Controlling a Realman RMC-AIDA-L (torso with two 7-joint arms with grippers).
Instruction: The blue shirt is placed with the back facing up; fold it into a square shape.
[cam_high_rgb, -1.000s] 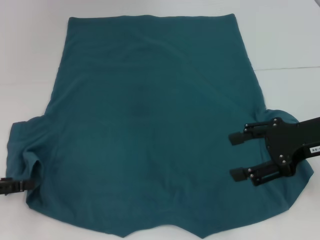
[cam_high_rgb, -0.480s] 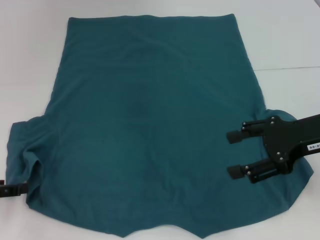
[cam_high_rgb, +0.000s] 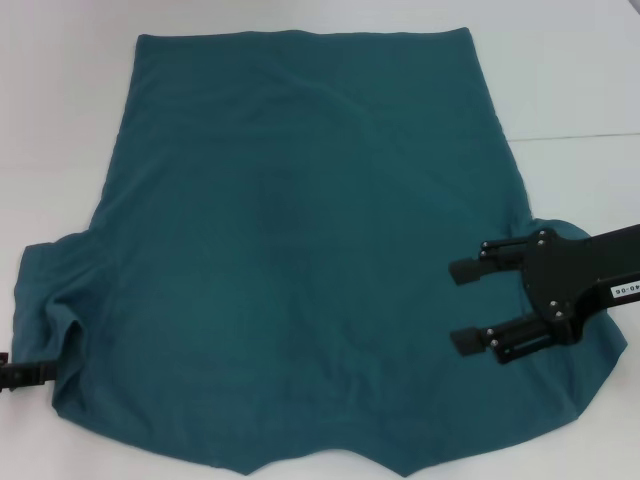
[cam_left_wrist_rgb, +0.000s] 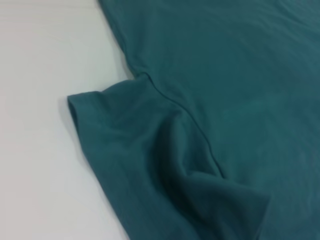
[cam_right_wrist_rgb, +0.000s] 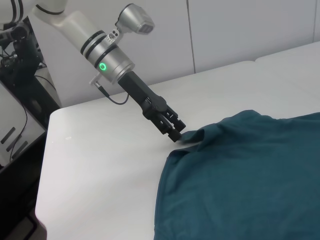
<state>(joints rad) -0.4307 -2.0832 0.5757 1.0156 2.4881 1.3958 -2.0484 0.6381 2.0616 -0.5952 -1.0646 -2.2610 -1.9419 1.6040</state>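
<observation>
The blue shirt (cam_high_rgb: 300, 250) lies spread flat on the white table, plain back up, hem at the far side and collar at the near edge. My right gripper (cam_high_rgb: 455, 307) is open and hovers over the shirt's right shoulder, beside the right sleeve (cam_high_rgb: 590, 370). My left gripper (cam_high_rgb: 25, 374) sits low at the table's left edge, against the bunched left sleeve (cam_high_rgb: 50, 290). The right wrist view shows the left gripper (cam_right_wrist_rgb: 176, 134) touching that sleeve's hem (cam_right_wrist_rgb: 192, 137). The left wrist view shows the wrinkled sleeve (cam_left_wrist_rgb: 150, 150), part of the shirt's body and the table. No lettering shows on the shirt.
The white table (cam_high_rgb: 60, 120) extends around the shirt on the left, right and far sides. A seam line (cam_high_rgb: 580, 135) crosses the table at the right. Beyond the table's left edge in the right wrist view stands dark equipment (cam_right_wrist_rgb: 15, 100).
My right gripper has shifted slightly left and toward the far side over the shirt. My left gripper has drawn back a little to the left. The shirt has not moved.
</observation>
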